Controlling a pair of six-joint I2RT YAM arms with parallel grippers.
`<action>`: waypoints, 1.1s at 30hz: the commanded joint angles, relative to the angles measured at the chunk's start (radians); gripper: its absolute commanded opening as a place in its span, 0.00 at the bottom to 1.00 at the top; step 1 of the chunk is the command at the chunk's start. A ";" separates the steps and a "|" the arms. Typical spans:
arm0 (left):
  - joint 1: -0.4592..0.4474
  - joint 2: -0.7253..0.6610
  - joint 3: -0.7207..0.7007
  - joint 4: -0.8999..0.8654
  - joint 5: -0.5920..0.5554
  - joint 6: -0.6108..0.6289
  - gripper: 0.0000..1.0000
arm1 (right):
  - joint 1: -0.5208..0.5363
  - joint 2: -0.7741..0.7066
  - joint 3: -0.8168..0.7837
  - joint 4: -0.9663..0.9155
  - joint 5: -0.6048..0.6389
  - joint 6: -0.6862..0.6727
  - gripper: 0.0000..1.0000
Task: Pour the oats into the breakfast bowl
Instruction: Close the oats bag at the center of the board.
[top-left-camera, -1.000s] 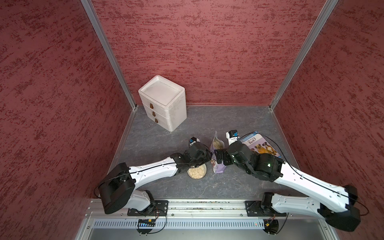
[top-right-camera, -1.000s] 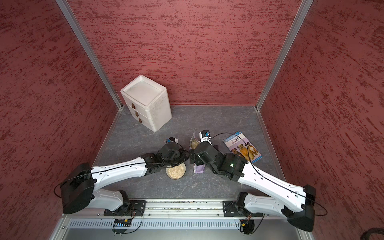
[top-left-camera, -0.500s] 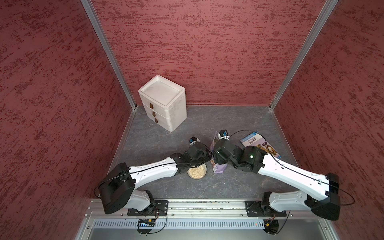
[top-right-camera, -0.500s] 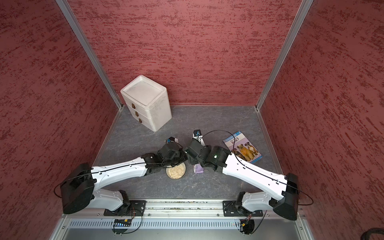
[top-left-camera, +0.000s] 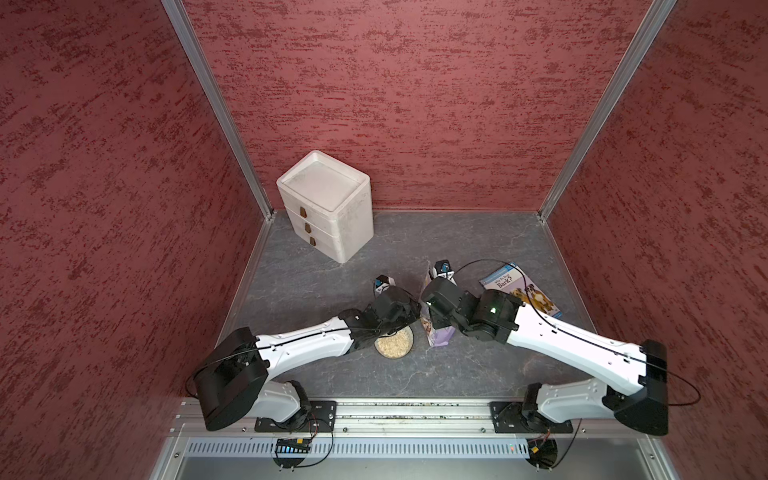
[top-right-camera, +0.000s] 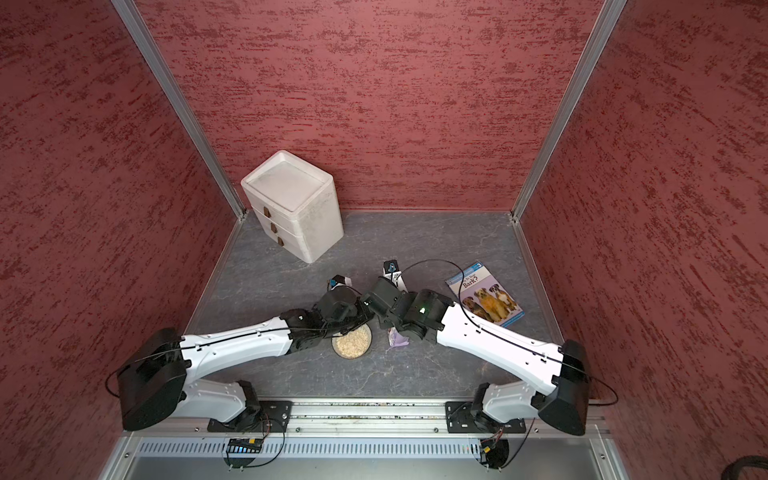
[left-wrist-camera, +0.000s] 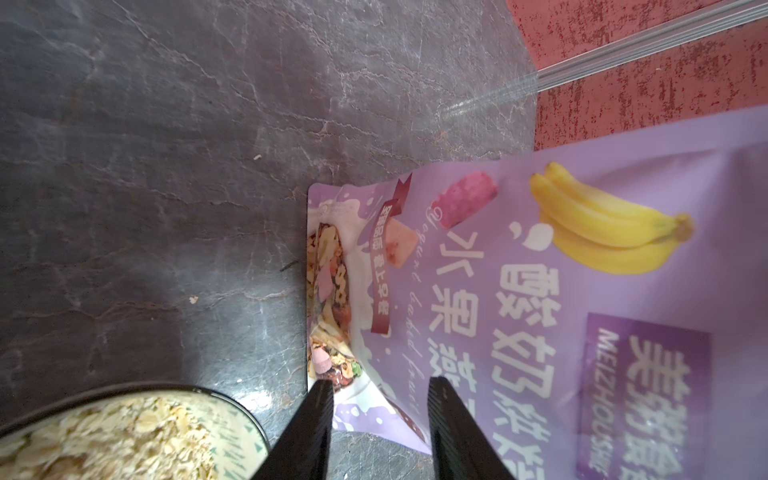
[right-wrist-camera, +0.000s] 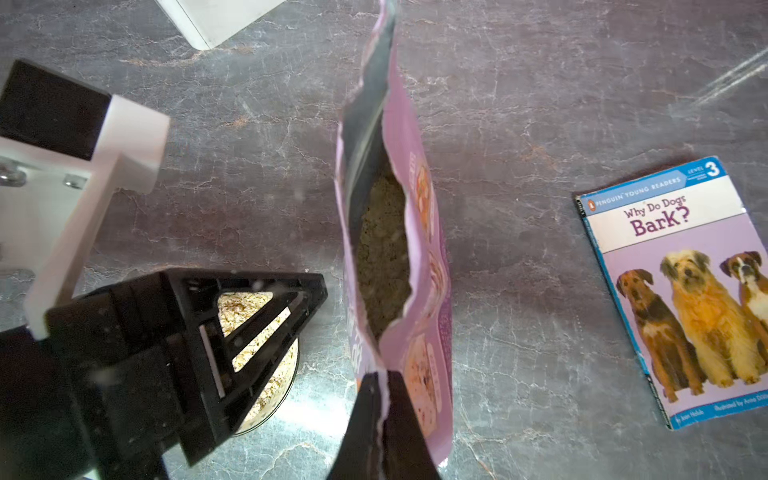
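Nearest the rail (top-left-camera: 415, 409) we find the breakfast bowl (top-left-camera: 412, 343) on the grey table (top-left-camera: 415, 378), with oats (top-left-camera: 394, 345) lying in it. In both top views the left arm (top-left-camera: 307, 345) covers the bowl's far edge. Only the left wrist view gives us the green-patterned inner wall (left-wrist-camera: 245, 436) and the flakes close up. That same view shows the left gripper (left-wrist-camera: 379, 384) with its two black fingers apart and nothing pinched between them. A lower corner of the pouch (left-wrist-camera: 540, 291) shows past the gap, and we cannot tell whether a finger touches it. The right wrist view places this gripper directly above the bowl. Just beside the bowl the lilac pouch stands upright on the table, mostly hidden under the right arm (top-left-camera: 573, 340) in both top views. The right wrist view alone looks down into its gaping mouth, where more oats (right-wrist-camera: 384, 257) lie. It also shows the right gripper (right-wrist-camera: 382, 376) clamped on the pouch's top edge at one end of the opening. Farther out lies the flat blue book (right-wrist-camera: 681, 291) with dogs on its cover, well apart from the pouch. Farthest back, by the rear left corner, stands the white drawer box (top-left-camera: 328, 208), seen whole only in the top views.
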 joint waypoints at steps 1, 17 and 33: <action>-0.007 -0.016 -0.011 0.024 -0.018 -0.005 0.41 | -0.005 -0.054 0.071 -0.024 0.040 -0.030 0.00; -0.029 0.031 0.004 0.063 0.011 -0.008 0.41 | -0.036 -0.093 -0.094 0.080 -0.048 -0.019 0.50; -0.036 0.054 0.020 0.068 0.009 -0.008 0.40 | -0.037 -0.010 0.004 0.062 0.050 -0.055 0.00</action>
